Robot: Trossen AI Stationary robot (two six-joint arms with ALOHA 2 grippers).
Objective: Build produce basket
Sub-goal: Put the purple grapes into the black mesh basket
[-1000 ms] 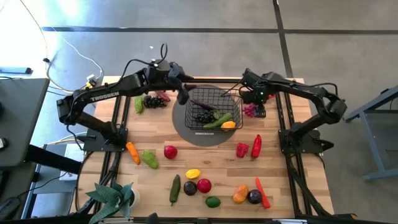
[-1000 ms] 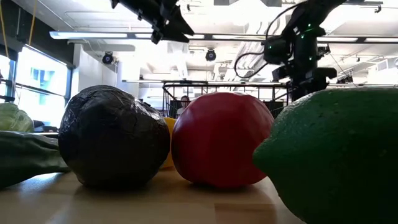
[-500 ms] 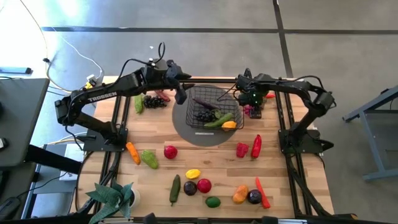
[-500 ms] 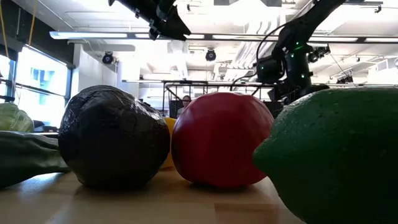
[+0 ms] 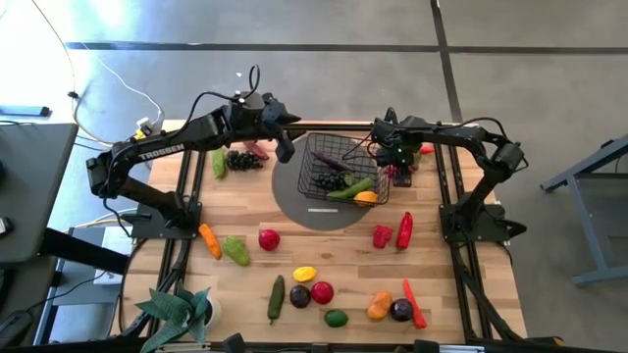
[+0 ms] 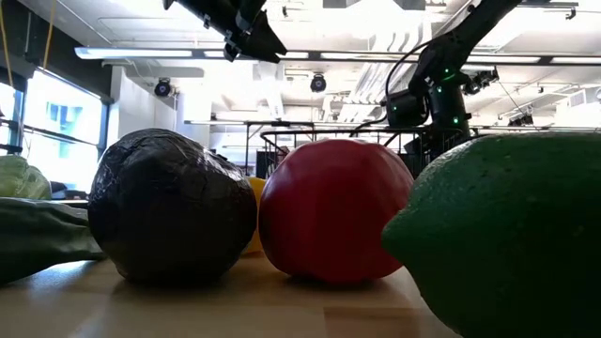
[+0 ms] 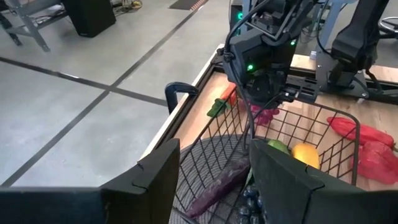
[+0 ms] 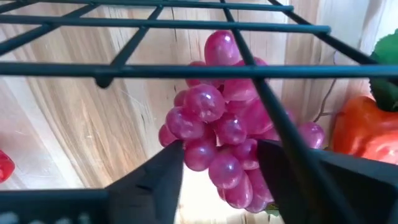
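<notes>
The black wire basket [image 5: 312, 162] stands tilted on the round grey disc [image 5: 294, 214]. It holds a purple eggplant [image 7: 217, 186], dark grapes, a green piece and a yellow piece [image 5: 365, 196]. My right gripper [image 5: 394, 165] is at the basket's right wall. In its wrist view [image 8: 217, 158] it is open, with basket wires [image 8: 186, 71] across the picture and pink grapes [image 8: 217, 130] on the table between its fingers. My left gripper [image 5: 285, 152] hangs open and empty above the basket's far left corner [image 7: 214, 162]. My right gripper meets the basket at its right wall, pointing almost straight down. A wire of that wall [image 8: 283, 134] runs over one finger [image 8: 298, 174]. Which part of the gripper bears on the mesh I cannot tell, nor whether the fingers touch the pink grapes.
Dark grapes [image 5: 240, 159] and a green pepper [image 5: 218, 165] lie at the far left. Red peppers [image 5: 404, 230] lie right of the disc, with an orange-red pepper [image 8: 367, 124] by the pink grapes. More produce lies along the near edge, beside a potted plant [image 5: 177, 309].
My right gripper has come down over the pink grapes, up against the basket's right wall, and has turned. In the last half second the basket has shifted a little toward the right and tilted, baring more of the disc at its near side.
</notes>
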